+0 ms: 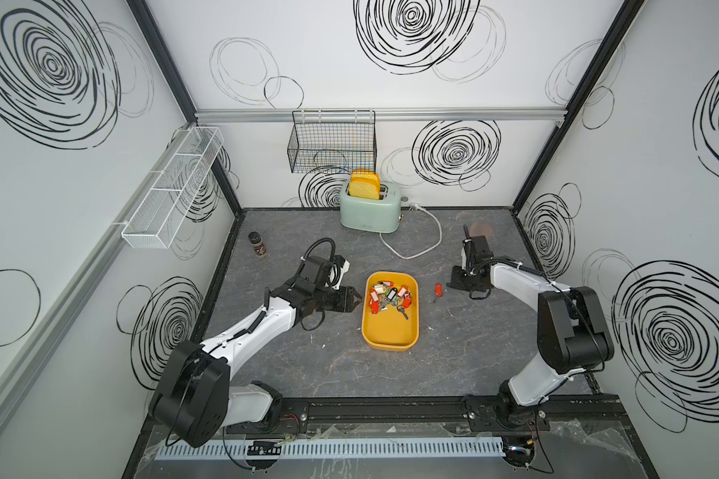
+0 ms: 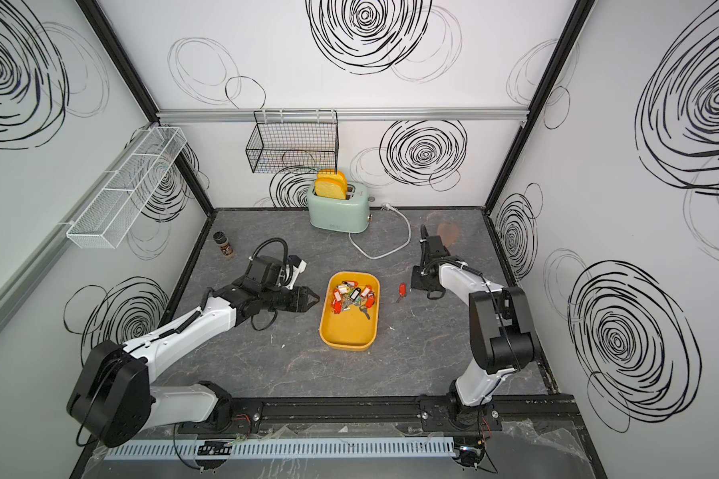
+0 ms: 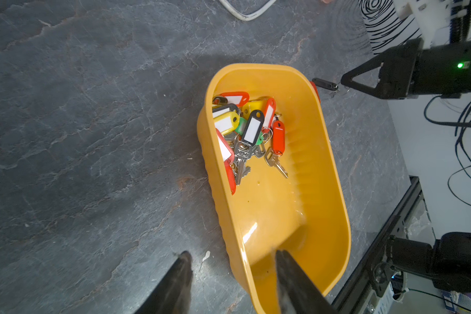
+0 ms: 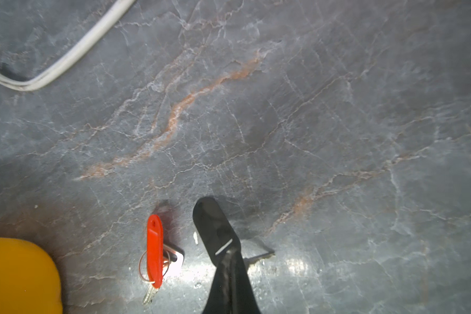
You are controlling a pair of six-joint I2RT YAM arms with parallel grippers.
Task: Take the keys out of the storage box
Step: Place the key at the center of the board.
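Note:
The mustard-yellow storage box (image 1: 389,331) (image 2: 347,331) lies mid-table, and several tagged keys (image 1: 389,294) (image 3: 245,130) are heaped in its far half. My left gripper (image 1: 355,299) (image 3: 233,255) is open and hovers left of the box, beside its far half, with both fingers outside. A red-tagged key (image 1: 437,289) (image 4: 155,250) lies on the table right of the box. Just beyond that key, my right gripper (image 1: 449,285) (image 4: 227,251) is shut on a black-tagged key (image 4: 212,225) (image 3: 324,83), low over the table.
At the back stands a mint toaster (image 1: 370,205) holding toast, and its white cord (image 1: 424,244) loops toward the right arm. A spice jar (image 1: 257,244) is at the back left. A black wire basket (image 1: 333,143) and a white mesh basket (image 1: 175,190) hang on the walls.

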